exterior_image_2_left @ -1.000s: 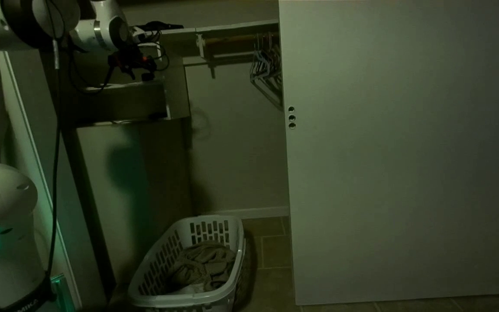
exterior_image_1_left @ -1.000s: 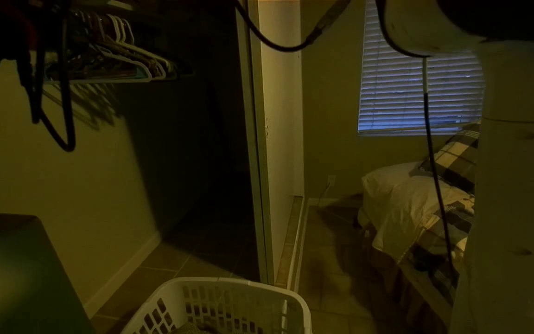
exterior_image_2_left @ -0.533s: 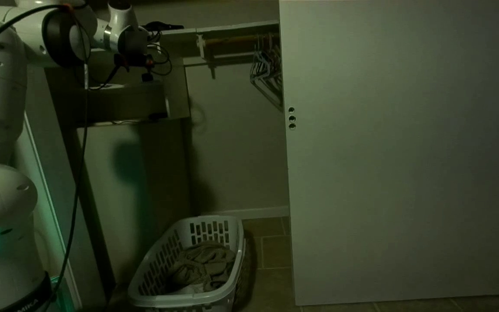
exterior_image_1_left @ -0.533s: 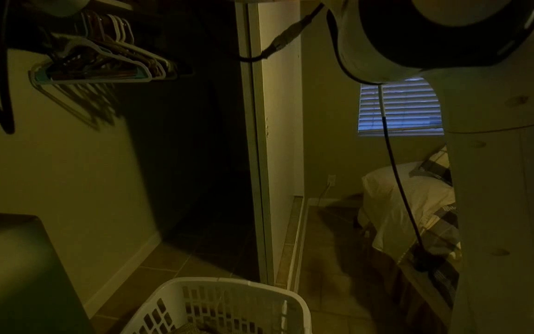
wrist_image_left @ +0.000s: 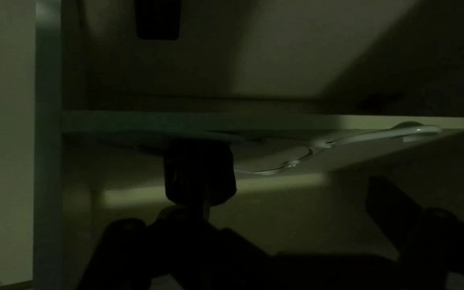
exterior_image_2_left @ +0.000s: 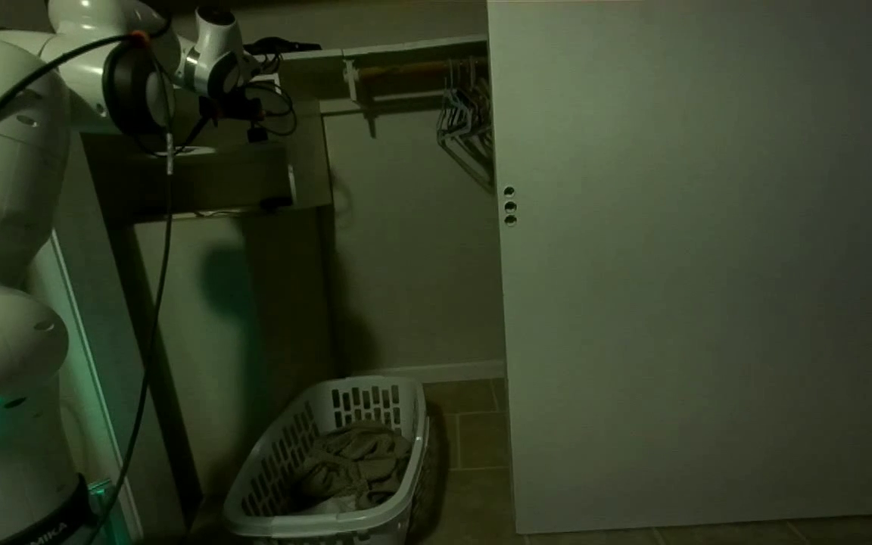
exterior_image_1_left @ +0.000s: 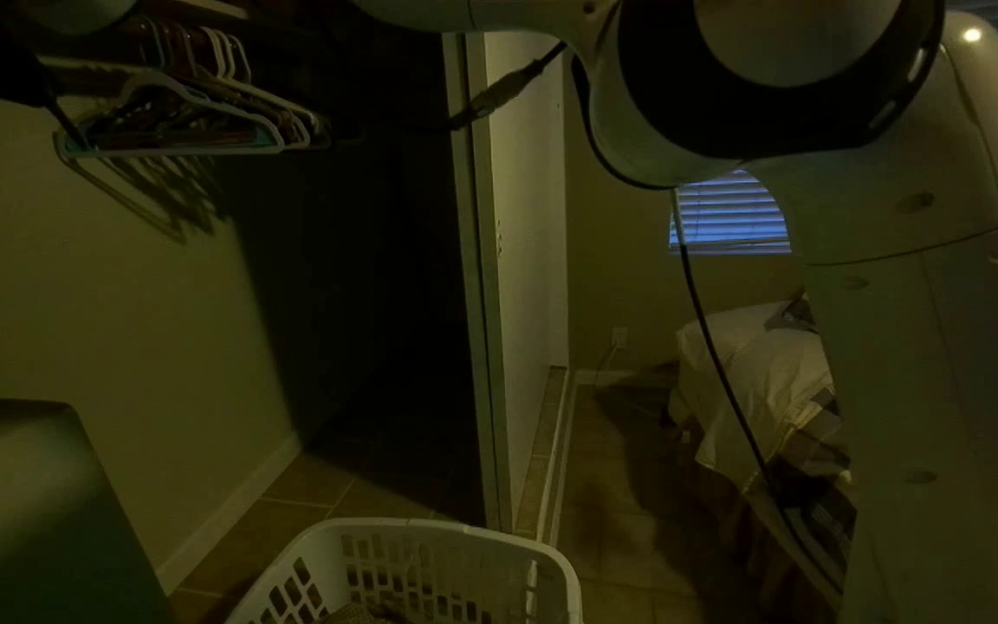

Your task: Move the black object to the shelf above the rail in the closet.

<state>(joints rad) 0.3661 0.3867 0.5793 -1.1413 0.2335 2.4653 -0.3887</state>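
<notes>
A dark flat object lies at the bottom of the lower compartment of the closet unit. A dark rounded block, probably the same, shows in the wrist view. A black object lies at the left end of the shelf above the rail. My gripper is open, with a wide gap between its dark fingers. In an exterior view the gripper is just above the unit's top board. A black block is at its left finger; whether it is the fingertip or something separate I cannot tell.
White hanger-like tubing lies on the board below the gripper. The unit's side panel stands close by. Hangers hang on the rail. A sliding door covers the right side. A laundry basket with clothes stands on the floor.
The arm's upper links have swung right and lower in an exterior view, with the cable shifting along. The gripper stays near the same place above the unit. The black objects have not moved.
</notes>
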